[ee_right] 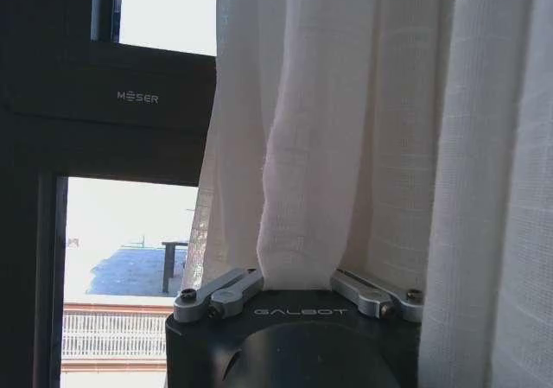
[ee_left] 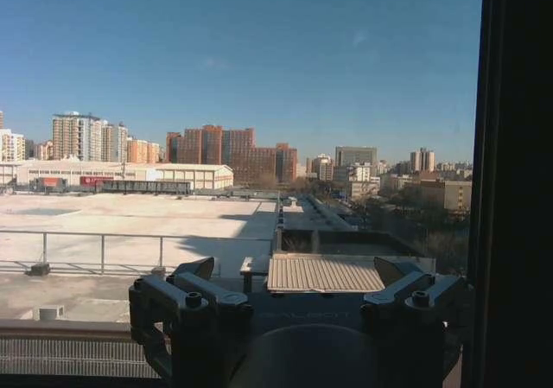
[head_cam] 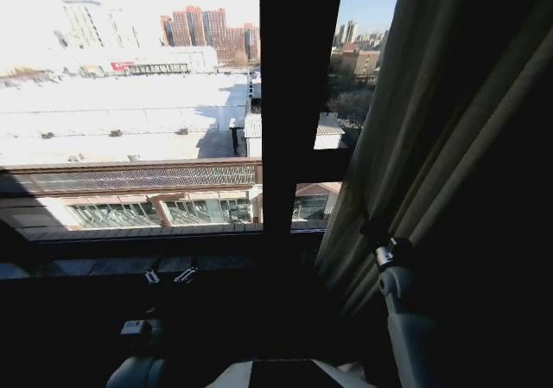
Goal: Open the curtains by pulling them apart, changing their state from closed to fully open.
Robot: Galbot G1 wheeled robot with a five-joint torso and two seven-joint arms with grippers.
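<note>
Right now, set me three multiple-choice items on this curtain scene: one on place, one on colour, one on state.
1. Where does the curtain hang in the head view?
A. on the robot's right
B. on the robot's left
C. across the whole window

2. What colour is the curtain fabric in the right wrist view?
A. dark blue
B. cream-white
C. red

3. What is the state of the right gripper?
A. open in free air
B. shut on the window frame
C. shut on a fold of curtain

Key: 1 A, the pleats fill the right side while the glass at left is bare. 2 B, pale sheer cloth. 3 C, a fold is pinched between its fingers. The left gripper is open, facing the window frame.
</note>
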